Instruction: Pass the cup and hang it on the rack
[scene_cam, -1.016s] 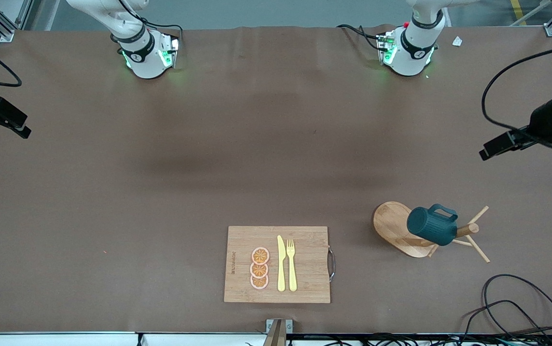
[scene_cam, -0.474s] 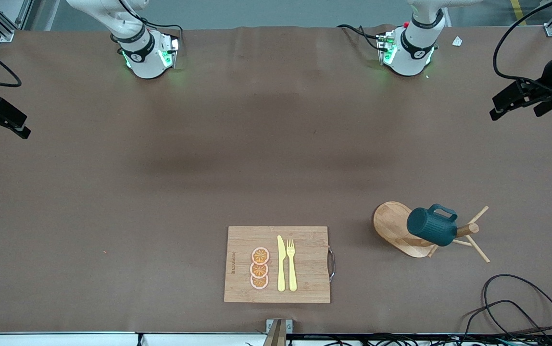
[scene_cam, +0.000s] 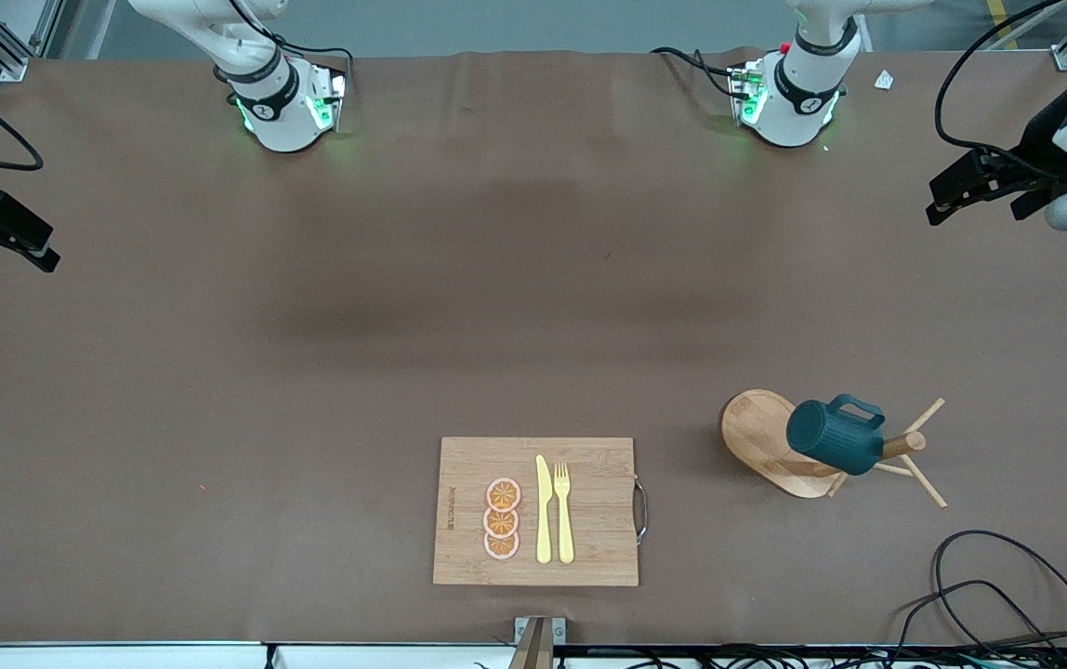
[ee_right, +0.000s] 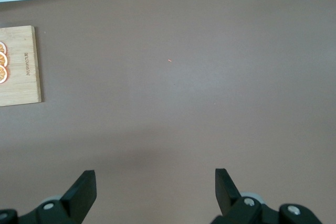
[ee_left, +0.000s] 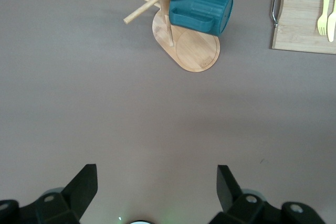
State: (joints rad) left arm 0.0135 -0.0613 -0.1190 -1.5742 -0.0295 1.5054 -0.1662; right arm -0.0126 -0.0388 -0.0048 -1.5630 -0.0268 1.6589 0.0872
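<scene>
A wooden cutting board (scene_cam: 535, 511) lay on the brown table (scene_cam: 310, 372); three orange slices (scene_cam: 502, 519) sat on it; a yellow knife (scene_cam: 544, 509) and fork (scene_cam: 563, 511) lay beside them; black cables (scene_cam: 998, 595) coiled near the table's corner.

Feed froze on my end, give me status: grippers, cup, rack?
Left gripper and right gripper open, empty, over bare table at their own ends. Cup hanging on the rack. Nothing in the way.
</scene>
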